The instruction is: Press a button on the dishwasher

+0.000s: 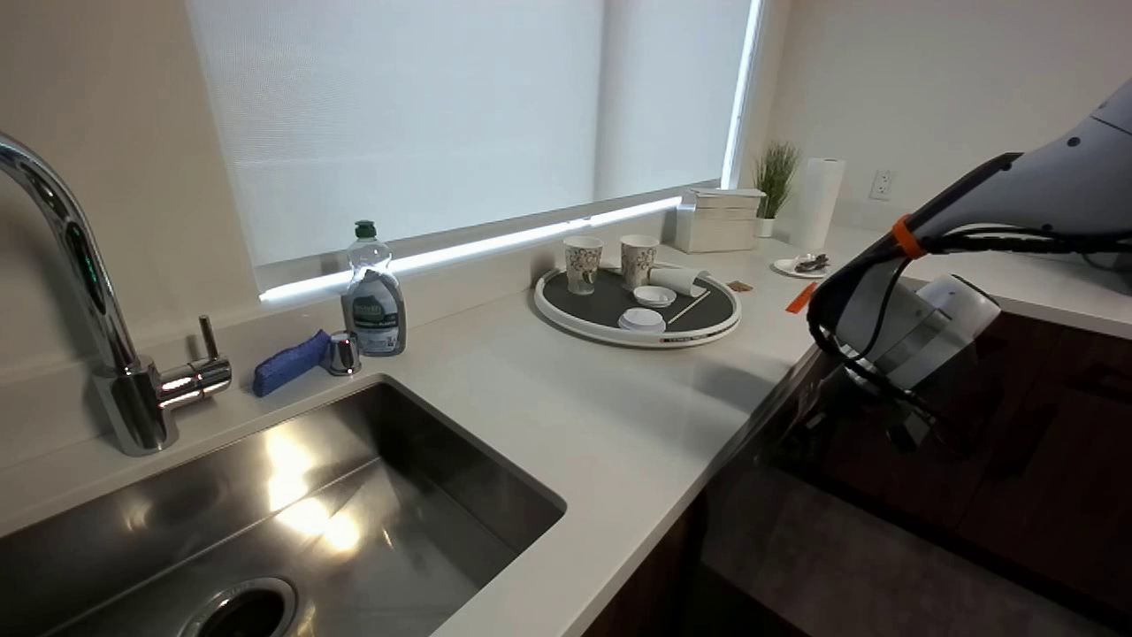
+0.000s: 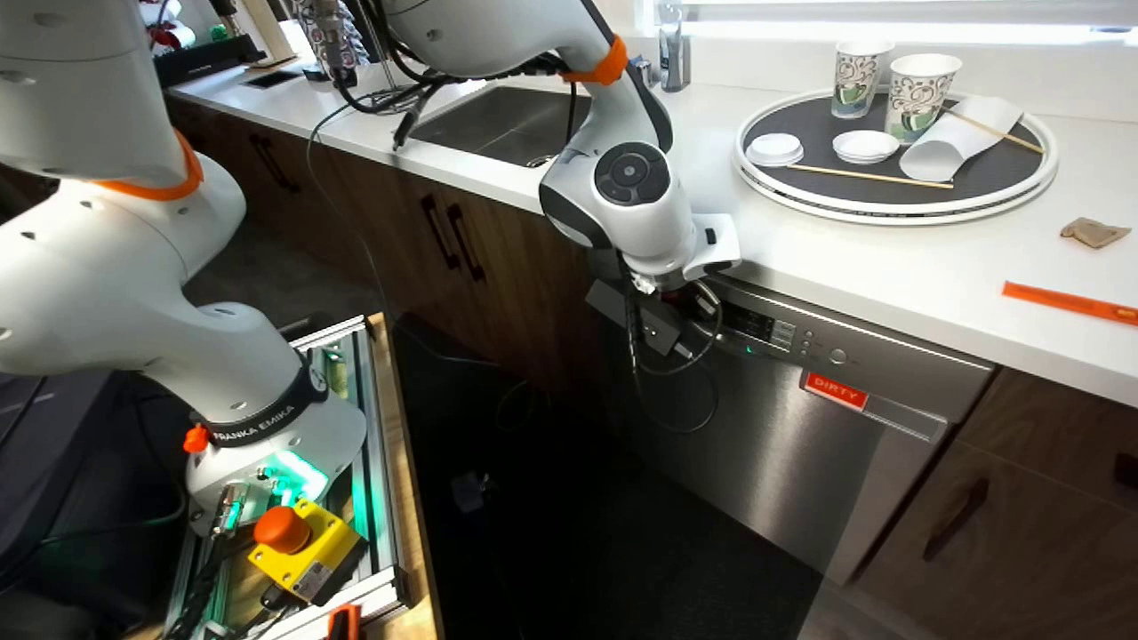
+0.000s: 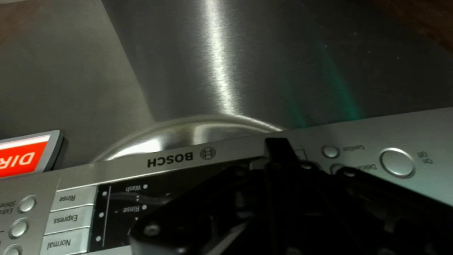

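The dishwasher [image 2: 782, 453] is a stainless-steel Bosch appliance under the counter. Its control panel [image 3: 361, 138] appears upside down in the wrist view. A large round On/Off button [image 3: 397, 162] lies right of my fingertips, with a small Sanitize button [image 3: 330, 151] between. Rectangular Rinse, Express and Normal buttons [image 3: 70, 216] lie at the left. My gripper [image 3: 279, 145] is shut and empty, its dark fingertips over the panel near the display's edge. I cannot tell whether they touch it. In an exterior view the gripper [image 2: 671, 324] is at the panel's left part, partly hidden by cables.
The white countertop [image 2: 889, 258] overhangs the dishwasher just above the panel. A red DIRTY sign [image 2: 836, 389] sticks to its front. A round tray [image 1: 637, 332] with cups and lids stands on the counter. A sink [image 1: 398, 495] lies further along. The robot's cables loop beside the gripper.
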Available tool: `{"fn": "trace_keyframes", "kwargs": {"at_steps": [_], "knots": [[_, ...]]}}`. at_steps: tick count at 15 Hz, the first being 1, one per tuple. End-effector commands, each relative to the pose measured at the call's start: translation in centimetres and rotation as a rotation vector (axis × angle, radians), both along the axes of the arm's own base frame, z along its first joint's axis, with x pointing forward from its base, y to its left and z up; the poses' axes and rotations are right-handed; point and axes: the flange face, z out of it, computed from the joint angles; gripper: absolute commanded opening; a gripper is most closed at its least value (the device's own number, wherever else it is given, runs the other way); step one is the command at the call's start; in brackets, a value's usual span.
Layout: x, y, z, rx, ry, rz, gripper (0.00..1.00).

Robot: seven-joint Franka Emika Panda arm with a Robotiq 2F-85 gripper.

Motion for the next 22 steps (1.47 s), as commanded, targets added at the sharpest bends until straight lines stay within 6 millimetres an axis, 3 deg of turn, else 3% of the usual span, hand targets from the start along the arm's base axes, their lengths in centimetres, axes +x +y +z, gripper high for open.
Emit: {"fn": "trace_keyframes", "kwargs": {"at_steps": [1,14,22], "knots": [[-0.5,0.2,0.5,-0.011,-0.013,0.035,0.0],[0.4,0.9,0.5,0.026,-0.026,0.014,0.0],[1.2,0.8,0.5,0.131,-0.045,-0.102,0.0]]}}
